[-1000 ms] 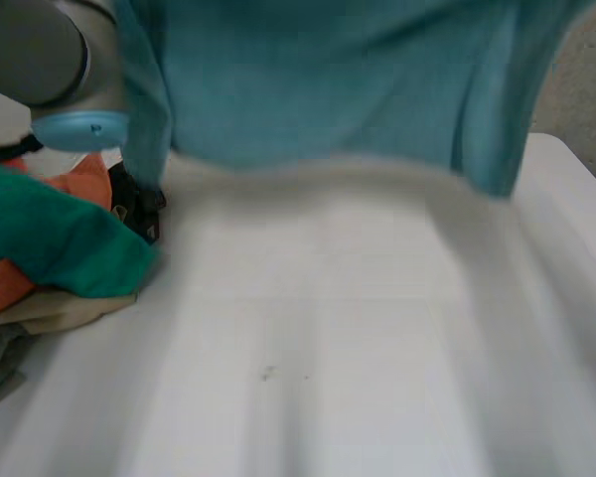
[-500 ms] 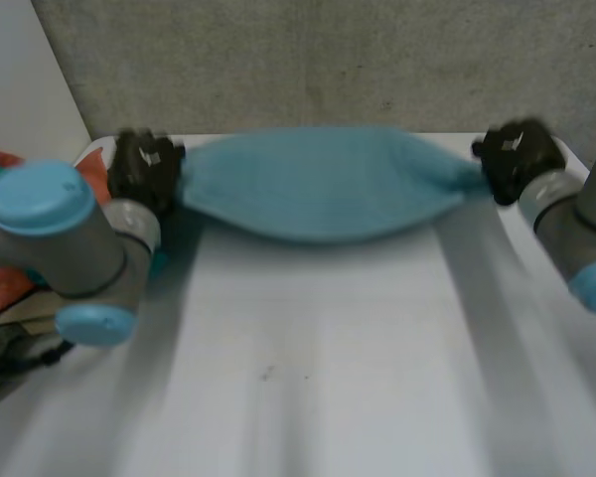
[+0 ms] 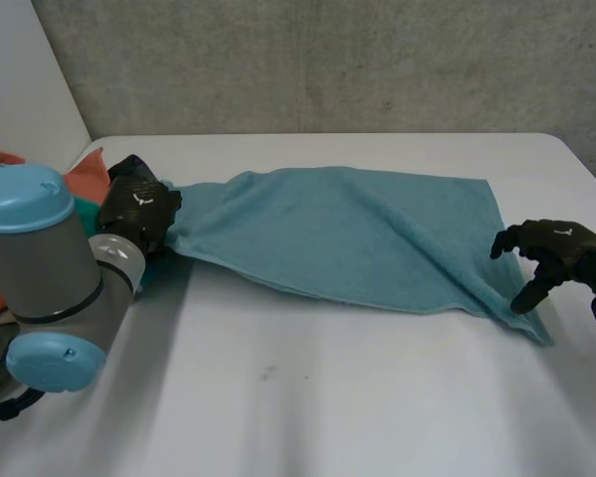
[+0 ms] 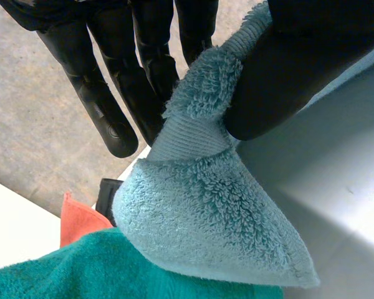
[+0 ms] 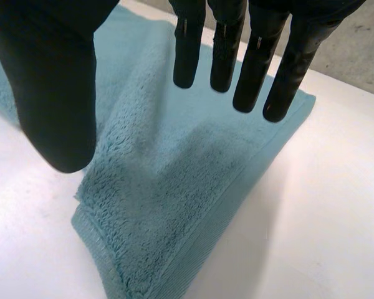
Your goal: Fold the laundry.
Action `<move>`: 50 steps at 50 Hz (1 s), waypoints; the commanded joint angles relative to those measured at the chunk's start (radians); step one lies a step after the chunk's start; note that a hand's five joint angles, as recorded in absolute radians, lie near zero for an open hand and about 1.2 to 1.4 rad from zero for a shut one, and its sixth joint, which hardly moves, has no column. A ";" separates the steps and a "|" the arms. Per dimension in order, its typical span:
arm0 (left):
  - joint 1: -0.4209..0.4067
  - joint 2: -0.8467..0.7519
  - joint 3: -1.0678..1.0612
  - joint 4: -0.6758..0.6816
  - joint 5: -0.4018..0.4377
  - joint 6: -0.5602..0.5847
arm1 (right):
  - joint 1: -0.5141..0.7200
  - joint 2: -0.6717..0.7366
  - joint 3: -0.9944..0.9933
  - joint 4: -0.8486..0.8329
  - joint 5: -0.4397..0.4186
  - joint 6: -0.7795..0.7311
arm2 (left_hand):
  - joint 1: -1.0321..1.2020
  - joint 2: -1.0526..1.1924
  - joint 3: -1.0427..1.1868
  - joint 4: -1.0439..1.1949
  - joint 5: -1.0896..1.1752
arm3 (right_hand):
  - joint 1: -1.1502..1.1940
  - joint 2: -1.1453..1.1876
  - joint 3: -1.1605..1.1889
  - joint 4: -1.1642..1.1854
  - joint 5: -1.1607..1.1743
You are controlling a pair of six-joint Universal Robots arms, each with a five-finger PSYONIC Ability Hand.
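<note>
Pinching one towel corner, the left hand is anchoring it while the right hand, fingers apart, is hovering over the rumpled far corner, best flattened first.

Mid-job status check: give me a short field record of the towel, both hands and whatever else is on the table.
towel: light blue, lying spread out on the white table, wrinkled, not yet folded
left hand: shut on a corner at the towel's left end, pinched between thumb and fingers
right hand: open, fingers straight, over the towel's right end, gripping nothing
other laundry: orange cloth and green cloth piled beside the left hand
</note>
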 commanded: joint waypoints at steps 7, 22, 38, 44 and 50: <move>-0.014 0.019 0.101 0.006 -0.001 -0.022 | -0.031 0.003 0.140 -0.093 -0.030 -0.194 | 0.267 0.200 0.204 0.193 0.239 | 0.036 -0.024 -0.023 -0.025 -0.028; -0.012 0.030 0.144 0.005 0.000 -0.042 | -0.026 0.042 0.180 -0.214 -0.029 -0.254 | 0.267 0.200 0.204 0.193 0.239 | 0.115 0.055 0.056 0.054 0.051; 0.000 0.028 0.133 -0.002 0.000 -0.042 | -0.020 0.075 0.115 -0.246 -0.015 -0.241 | 0.267 0.200 0.204 0.193 0.239 | 0.966 0.905 0.907 0.905 0.902; -0.003 0.025 0.086 -0.109 0.000 -0.039 | -0.040 0.015 0.080 -0.190 0.005 -0.237 | 0.267 0.200 0.204 0.193 0.239 | 0.966 0.905 0.907 0.905 0.902; -0.004 0.030 0.001 -0.340 0.000 -0.036 | -0.086 -0.119 0.043 0.005 0.025 -0.275 | 0.267 0.200 0.204 0.193 0.239 | 0.966 0.905 0.907 0.905 0.902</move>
